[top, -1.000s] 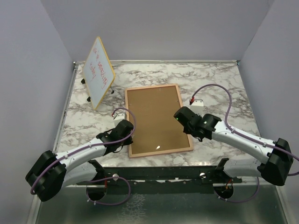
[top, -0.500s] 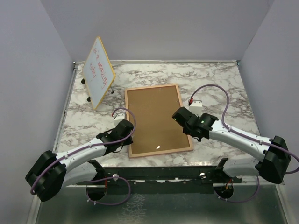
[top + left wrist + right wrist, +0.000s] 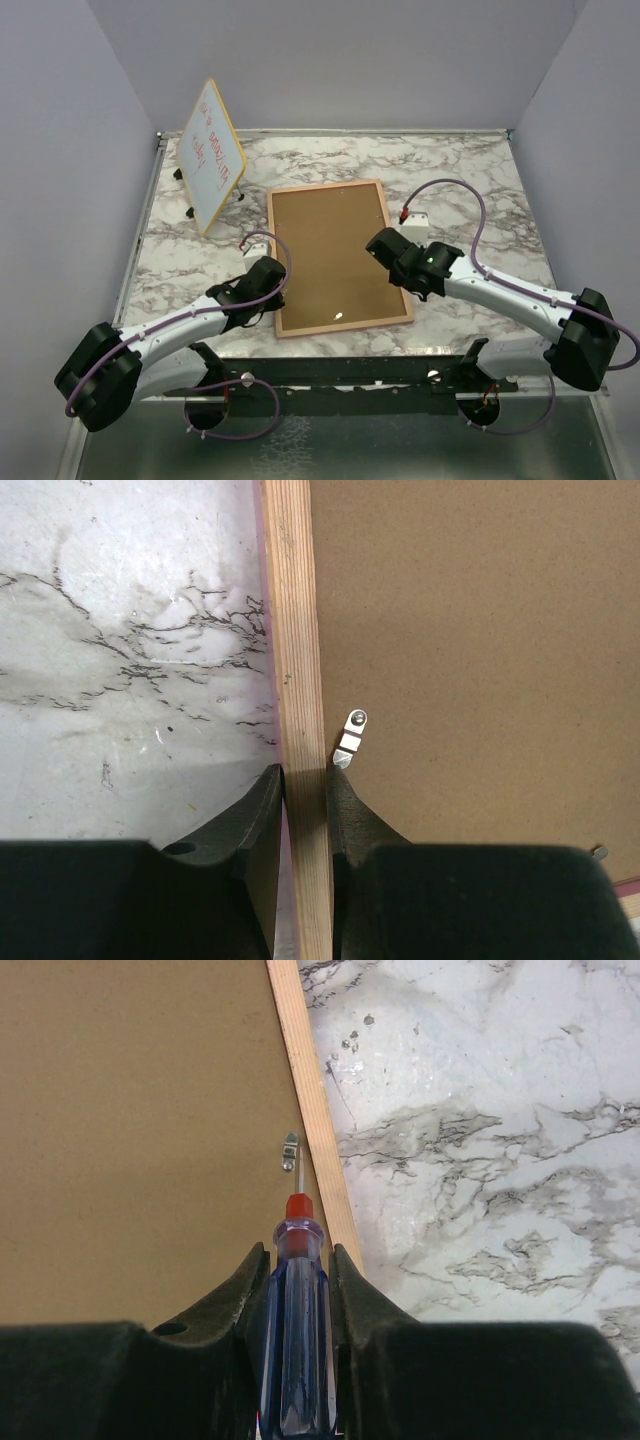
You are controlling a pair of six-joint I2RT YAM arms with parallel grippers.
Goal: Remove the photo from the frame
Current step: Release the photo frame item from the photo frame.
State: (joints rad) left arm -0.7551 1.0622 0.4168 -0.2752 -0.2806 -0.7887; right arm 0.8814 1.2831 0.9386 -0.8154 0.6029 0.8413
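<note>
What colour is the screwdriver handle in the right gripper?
Screwdriver: translucent blue with a red collar; right wrist view shows it best.

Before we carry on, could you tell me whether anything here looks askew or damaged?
Nothing looks damaged or spilled. The frame lies back-up, turned slightly off square with the table; the whiteboard stands tilted at the far left.

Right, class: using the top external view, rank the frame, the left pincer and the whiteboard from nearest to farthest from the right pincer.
1. The frame: directly under the right pincer, which is at the frame's right edge.
2. The left pincer: across the frame, on its left edge.
3. The whiteboard: propped up at the far left, beyond the frame.
</note>
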